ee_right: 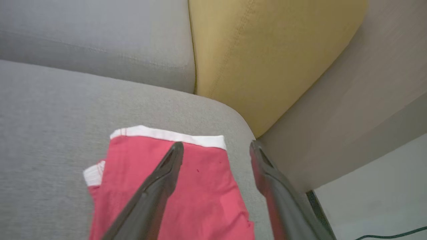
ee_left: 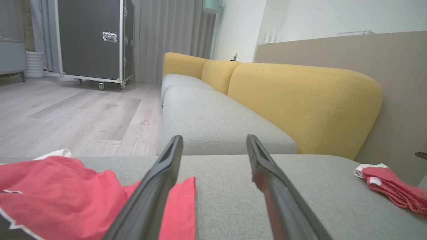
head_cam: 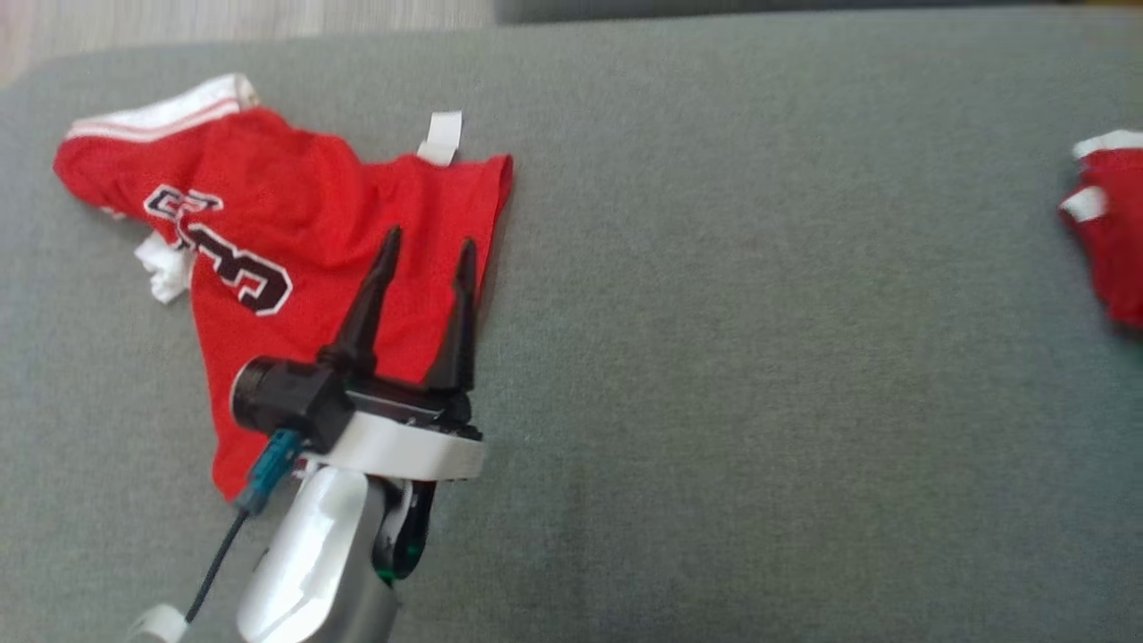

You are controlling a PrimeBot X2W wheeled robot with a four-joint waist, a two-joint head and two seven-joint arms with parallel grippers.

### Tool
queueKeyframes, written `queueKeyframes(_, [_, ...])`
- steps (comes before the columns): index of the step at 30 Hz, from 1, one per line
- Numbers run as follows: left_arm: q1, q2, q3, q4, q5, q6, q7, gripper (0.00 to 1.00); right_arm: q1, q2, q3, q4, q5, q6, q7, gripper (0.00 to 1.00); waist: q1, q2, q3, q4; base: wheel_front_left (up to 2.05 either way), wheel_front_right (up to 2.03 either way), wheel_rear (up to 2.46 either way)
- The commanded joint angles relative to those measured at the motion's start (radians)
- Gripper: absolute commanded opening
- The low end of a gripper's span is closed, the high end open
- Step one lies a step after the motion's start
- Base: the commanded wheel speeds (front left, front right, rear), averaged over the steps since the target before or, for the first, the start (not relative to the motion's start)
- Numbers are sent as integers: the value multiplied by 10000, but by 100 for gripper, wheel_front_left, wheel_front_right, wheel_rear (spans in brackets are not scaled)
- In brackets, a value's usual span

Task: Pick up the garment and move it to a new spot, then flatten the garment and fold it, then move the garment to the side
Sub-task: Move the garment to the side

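Observation:
A red jersey (head_cam: 268,232) with white trim and a black number lies crumpled on the left of the grey cushion (head_cam: 759,357). My left gripper (head_cam: 429,237) is open over the jersey's right edge, with nothing between its fingers. In the left wrist view the jersey (ee_left: 60,193) lies under the left finger, and the left gripper (ee_left: 214,138) points along the sofa. A second red garment (head_cam: 1112,223) with white trim lies folded at the cushion's right end. My right gripper (ee_right: 217,144) is open above that folded garment (ee_right: 186,186), one finger over the cloth and the other past the cushion's corner.
Yellow backrests (ee_left: 300,106) run along the far side of the sofa, and one (ee_right: 267,50) stands close to the folded garment's corner. A black wheeled case (ee_left: 93,40) stands on the wooden floor (ee_left: 66,113). A beige wall panel (ee_right: 350,110) borders the cushion's right end.

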Motion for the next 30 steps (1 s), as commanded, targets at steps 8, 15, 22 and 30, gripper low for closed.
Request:
queueKeyframes(8, [573,70,940,-362,112,22,-51,100,412,1509,-611,-936,71,19,-653,100,-1,0,-1743,-588,0,0,0])
queueKeyframes(15, [1422,70,1543,-588,21,57,-51,100,1790,3701,-1539,-5104,1059,19,-705,100,-1,0,-2541,-919,0,0,0])
queueKeyframes(22, [1877,70,1847,-785,-300,187,-51,100,3483,5145,-1723,-7556,1152,19,-707,100,-1,0,-2659,-983,0,0,0])
queueKeyframes(30, [2083,70,1851,-598,-437,176,-51,100,5984,5716,-1968,-8987,1086,19,-708,100,-1,0,-2700,-767,0,0,0])
